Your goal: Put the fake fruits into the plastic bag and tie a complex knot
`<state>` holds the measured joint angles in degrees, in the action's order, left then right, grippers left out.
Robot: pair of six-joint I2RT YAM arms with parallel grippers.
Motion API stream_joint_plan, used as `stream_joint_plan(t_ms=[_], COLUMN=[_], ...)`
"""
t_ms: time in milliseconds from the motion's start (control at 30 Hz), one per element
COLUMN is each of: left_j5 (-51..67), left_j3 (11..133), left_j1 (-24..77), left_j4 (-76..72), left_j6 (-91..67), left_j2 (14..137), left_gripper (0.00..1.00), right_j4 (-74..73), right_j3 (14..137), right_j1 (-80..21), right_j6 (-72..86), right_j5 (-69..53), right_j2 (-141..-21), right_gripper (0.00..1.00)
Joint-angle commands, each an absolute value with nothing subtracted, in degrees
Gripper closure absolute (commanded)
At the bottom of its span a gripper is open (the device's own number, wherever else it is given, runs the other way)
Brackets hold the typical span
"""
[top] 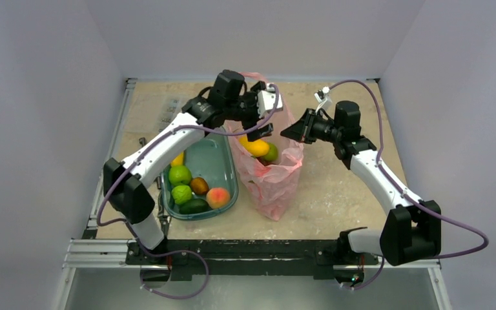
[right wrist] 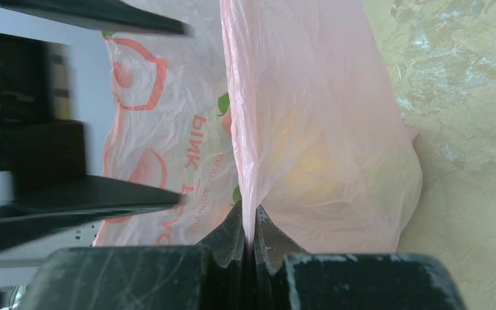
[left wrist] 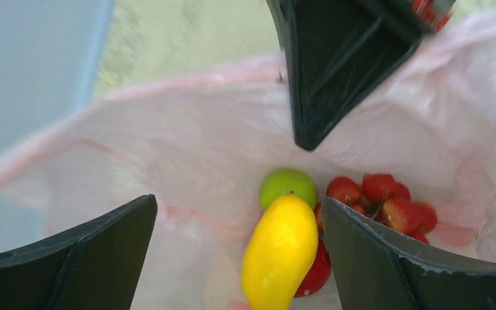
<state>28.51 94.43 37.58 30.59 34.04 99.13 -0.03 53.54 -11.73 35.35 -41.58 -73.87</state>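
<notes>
The pink plastic bag [top: 272,184] stands open at mid-table. My left gripper [left wrist: 239,203] hangs open over its mouth. Between its fingers but gripped by neither, a yellow mango [left wrist: 281,252] lies close to the right finger, above a green apple [left wrist: 288,185], strawberries [left wrist: 387,197] and a red fruit [left wrist: 313,274] inside the bag. From above, the mango [top: 255,146] and apple [top: 270,152] show at the bag's mouth. My right gripper [right wrist: 250,210] is shut on the bag's rim [right wrist: 242,129] and holds it up. The knot is out of view.
A teal tub [top: 216,161] left of the bag holds two green fruits [top: 179,174], a brown one [top: 199,186], a peach [top: 217,196], an avocado [top: 194,206] and a yellow fruit [top: 178,158]. Grey walls stand on three sides.
</notes>
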Motion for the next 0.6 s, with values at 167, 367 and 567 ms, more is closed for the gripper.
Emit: stream_joint_plan(t_ms=[167,367,567], left_j5=[26.5,19.5,11.3], left_j3=[90.0,73.1,63.7], left_j1=[30.9,14.2,7.7], left_j4=[22.2,27.8,34.9], left_j6=[12.7,2.0,3.7], left_j2=[74.1,62.6,63.0], left_gripper=[0.0,0.01,0.09], right_j4=[0.1,0.1,0.1], right_j3=[54.9,55.1,55.1], right_j1=[-11.9,-11.9,-12.0], right_j6=[34.6,34.7,34.8], right_j5=[-42.3,-42.3,-42.5], right_j2=[-72.7,-73.1,-73.6], right_gripper=[1.0,1.0,1.0])
